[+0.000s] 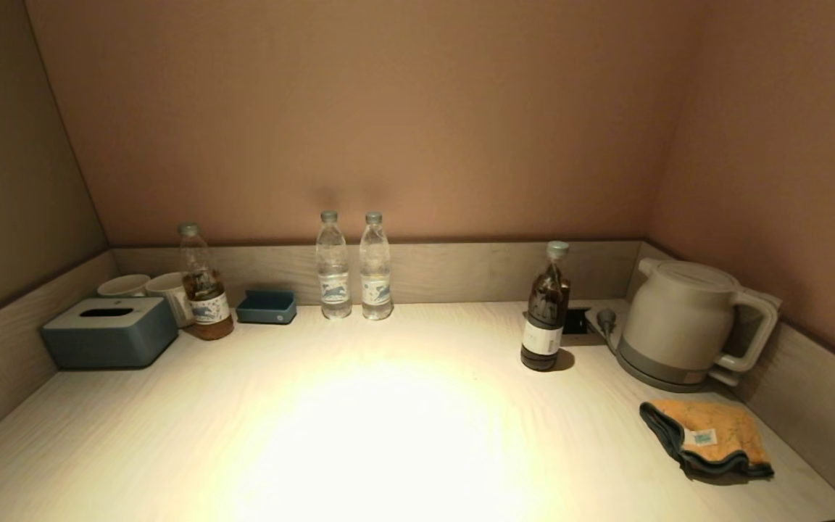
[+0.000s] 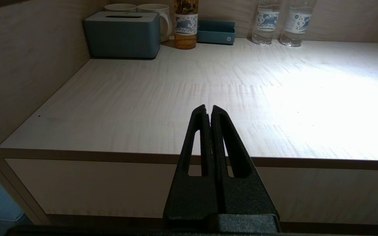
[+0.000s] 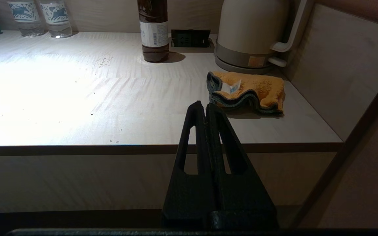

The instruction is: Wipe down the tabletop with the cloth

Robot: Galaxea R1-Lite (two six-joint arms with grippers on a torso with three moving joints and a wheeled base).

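Observation:
The yellow-orange cloth [image 1: 711, 435] with grey-blue edging and a white label lies folded on the pale wood-grain tabletop [image 1: 388, 435] at the near right, in front of the kettle. It also shows in the right wrist view [image 3: 251, 91]. My right gripper [image 3: 205, 105] is shut and empty, held off the front edge of the tabletop, short of the cloth. My left gripper [image 2: 208, 107] is shut and empty, held off the front edge on the left side. Neither gripper shows in the head view.
A pale kettle [image 1: 686, 322] stands at the back right, a dark bottle [image 1: 546, 308] beside it. Two water bottles [image 1: 352, 264] stand at the back middle. A grey-blue tissue box [image 1: 109, 331], mugs [image 1: 149, 286], a tea bottle [image 1: 204, 283] and a blue tray [image 1: 267, 306] sit at the back left.

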